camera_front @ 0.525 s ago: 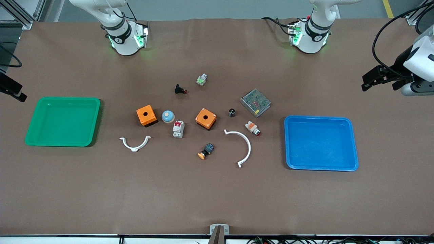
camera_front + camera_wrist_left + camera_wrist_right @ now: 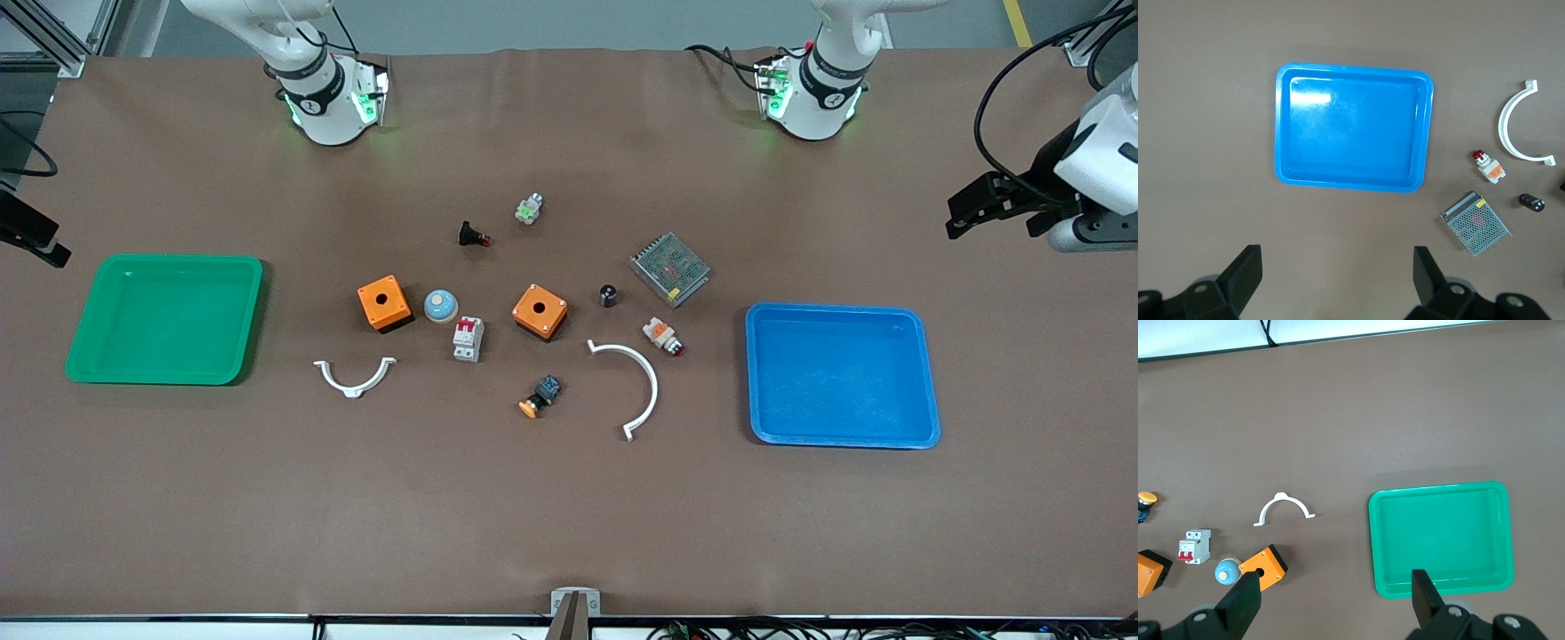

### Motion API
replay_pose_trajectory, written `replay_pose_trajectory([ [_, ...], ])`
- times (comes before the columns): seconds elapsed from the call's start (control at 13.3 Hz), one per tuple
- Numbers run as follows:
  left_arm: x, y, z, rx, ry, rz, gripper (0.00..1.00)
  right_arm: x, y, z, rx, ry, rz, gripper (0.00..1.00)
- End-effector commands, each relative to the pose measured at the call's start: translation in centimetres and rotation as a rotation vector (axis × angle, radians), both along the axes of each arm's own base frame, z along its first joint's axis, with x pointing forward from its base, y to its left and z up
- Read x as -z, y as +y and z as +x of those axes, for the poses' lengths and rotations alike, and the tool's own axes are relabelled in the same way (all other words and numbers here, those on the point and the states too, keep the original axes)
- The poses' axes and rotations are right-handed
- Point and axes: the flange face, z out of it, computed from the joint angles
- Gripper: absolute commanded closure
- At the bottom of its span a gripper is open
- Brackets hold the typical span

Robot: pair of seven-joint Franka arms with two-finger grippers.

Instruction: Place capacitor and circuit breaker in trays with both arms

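Hardly anything moved: the left gripper (image 2: 965, 212) held its height, nothing on the table shifted

Both grippers hang with fingers spread and empty, the left near the blue tray (image 2: 925, 373), the right gripper (image 2: 1331, 600) mostly cut off by the picture's edge near the green tray (image 2: 253, 320). Toward the left arm's end stands the capacitor (image 2: 608, 295), beside the metal power supply (image 2: 669, 268); the circuit breaker (image 2: 468, 339) lies between the orange boxes (image 2: 384, 303), long side toward the camera

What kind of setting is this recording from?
Most likely a robotics lab bench for sorting trials: a brown-covered table holds scattered electrical parts such as the circuit breaker and capacitor, with a green tray and a blue tray toward opposite ends.
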Motion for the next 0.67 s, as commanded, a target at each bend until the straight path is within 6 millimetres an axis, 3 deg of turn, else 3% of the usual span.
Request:
replay_pose_trajectory([
  [0.0, 2.2, -1.7, 2.1, 0.026, 0.041, 0.006, 0.00, -0.6, 0.2, 0.0, -0.004, -0.006, 0.006, 0.00],
  [0.22, 6.0, -4.4, 4.4, 0.067, 0.034, -0.004, 0.00, -0.4, 0.8, 0.3, -0.005, -0.005, 0.013, 0.00],
  [0.38, 8.8, -5.8, 5.7, 0.082, 0.048, -0.010, 0.00, 0.5, 2.6, 0.8, -0.035, 0.010, 0.012, 0.00],
  [0.6, 13.1, -10.3, 7.2, 0.029, 0.045, -0.008, 0.00, 2.7, 4.8, 2.2, -0.069, 0.046, 0.011, 0.00],
])
